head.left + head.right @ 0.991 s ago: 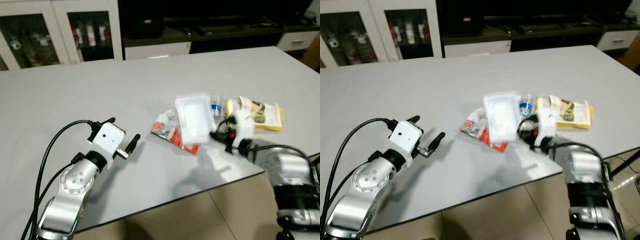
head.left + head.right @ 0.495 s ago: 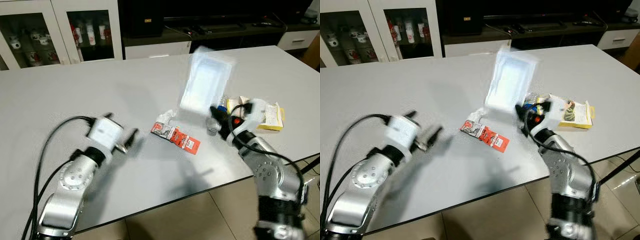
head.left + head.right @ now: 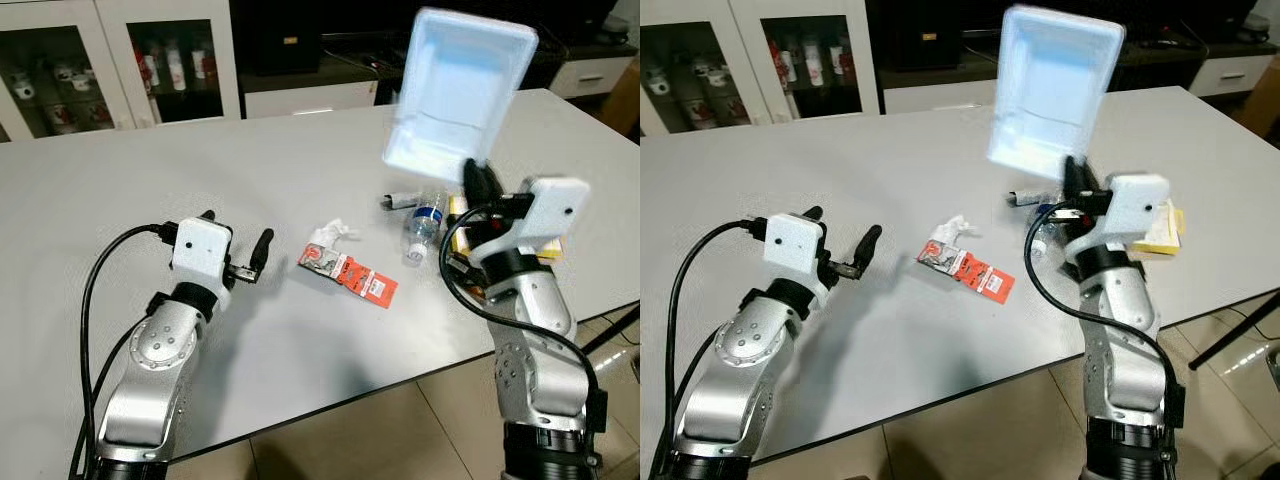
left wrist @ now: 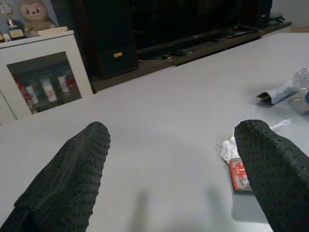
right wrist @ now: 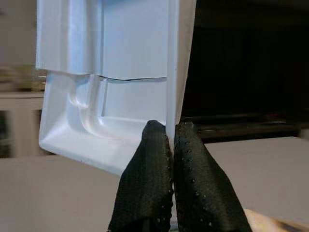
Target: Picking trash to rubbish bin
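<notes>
The right gripper [image 3: 478,182] pinches the rim of the white tray [image 3: 456,95], which stands on end above it, long axis upright, well clear of the table [image 3: 150,170]. No bin is visible. The left gripper [image 3: 236,250], fingers spread, hovers low, nearer the red wrapper [image 3: 352,277] than the right is. Beyond the wrapper lie a bottle [image 3: 424,220] and a yellow packet [image 3: 1162,230]. Glass cabinets [image 3: 120,60] stand behind the table.

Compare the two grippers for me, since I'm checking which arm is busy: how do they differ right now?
The right gripper is shut on the white foam tray, raised high above the table; the left gripper is open and holds nothing, low over the table. The right points upward, the left roughly level toward the far side of the table. Both have black fingers.
</notes>
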Controlling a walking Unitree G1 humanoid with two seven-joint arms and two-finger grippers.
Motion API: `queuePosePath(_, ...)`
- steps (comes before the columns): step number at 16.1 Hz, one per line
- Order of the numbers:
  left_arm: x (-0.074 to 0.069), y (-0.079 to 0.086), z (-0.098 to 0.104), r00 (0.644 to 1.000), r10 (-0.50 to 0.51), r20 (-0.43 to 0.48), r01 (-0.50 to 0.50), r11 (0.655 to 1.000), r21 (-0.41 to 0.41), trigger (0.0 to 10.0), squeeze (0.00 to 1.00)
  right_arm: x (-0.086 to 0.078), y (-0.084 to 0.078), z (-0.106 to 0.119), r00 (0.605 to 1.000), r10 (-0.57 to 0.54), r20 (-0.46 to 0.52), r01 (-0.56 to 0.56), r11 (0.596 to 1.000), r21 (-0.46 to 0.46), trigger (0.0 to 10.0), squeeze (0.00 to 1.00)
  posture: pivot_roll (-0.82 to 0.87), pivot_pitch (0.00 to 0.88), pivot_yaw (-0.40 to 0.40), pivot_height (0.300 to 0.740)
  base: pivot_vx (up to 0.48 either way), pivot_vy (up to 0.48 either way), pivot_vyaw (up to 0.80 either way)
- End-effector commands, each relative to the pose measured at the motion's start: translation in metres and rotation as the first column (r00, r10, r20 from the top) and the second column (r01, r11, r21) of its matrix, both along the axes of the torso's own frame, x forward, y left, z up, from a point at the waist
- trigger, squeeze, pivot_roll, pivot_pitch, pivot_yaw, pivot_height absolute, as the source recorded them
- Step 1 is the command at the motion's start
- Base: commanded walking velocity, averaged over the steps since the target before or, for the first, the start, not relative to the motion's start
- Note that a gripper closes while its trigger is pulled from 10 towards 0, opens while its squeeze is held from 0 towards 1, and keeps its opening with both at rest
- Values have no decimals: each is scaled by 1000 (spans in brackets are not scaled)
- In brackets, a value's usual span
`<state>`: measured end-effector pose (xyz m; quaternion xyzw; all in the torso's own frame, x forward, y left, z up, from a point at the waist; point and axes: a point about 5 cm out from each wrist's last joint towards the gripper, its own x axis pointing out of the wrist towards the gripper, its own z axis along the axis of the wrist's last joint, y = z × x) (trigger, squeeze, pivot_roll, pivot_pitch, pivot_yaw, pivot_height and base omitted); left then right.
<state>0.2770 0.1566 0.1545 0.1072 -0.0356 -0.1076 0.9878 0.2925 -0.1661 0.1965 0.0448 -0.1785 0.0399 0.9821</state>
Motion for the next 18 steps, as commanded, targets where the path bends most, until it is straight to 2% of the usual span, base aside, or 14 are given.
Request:
queuePosePath(1,1,1,0,999,31,17,-31,999,23,10000,0,-1,-6,1,997,-73,17,73,997,-5,10000,0,48,0,-43,740,0,0,0)
queuePosePath(3,1,2,1,998,46,32,-47,999,23,10000,0,-2,-7,2,996,-90,28,91,995,-40,10000,0,42,0,-40,740,0,0,0)
queuePosePath(5,2,3,2,999,43,20,-43,999,-9,10000,0,-2,-6,-11,994,-97,-45,93,992,-90,10000,0,39,0,-40,740,0,0,0)
queuePosePath(8,3,5,0,999,50,11,-50,999,10,10000,0,-4,2,-16,995,-76,-62,69,991,-114,10000,0,35,0,-39,740,0,0,-800)
queuePosePath(11,1,7,-2,998,61,-10,-61,998,-28,10000,0,-3,11,-23,993,-68,-97,52,987,-154,10000,0,29,0,-37,740,0,0,-800)
queuePosePath(12,1,7,-2,998,60,-18,-61,997,-49,10000,0,-3,13,-24,992,-67,-105,50,986,-156,10000,0,28,0,-36,740,0,0,-800)
queuePosePath(16,-1,8,-3,996,82,17,-83,997,4,10000,0,-5,11,-27,990,-69,-121,47,983,-177,10000,0,32,0,-44,740,0,0,-800)
queuePosePath(18,-2,12,0,994,103,35,-103,995,-9,10000,0,-5,11,-28,990,-61,-129,37,983,-182,10000,0,41,0,-56,740,0,0,-800)
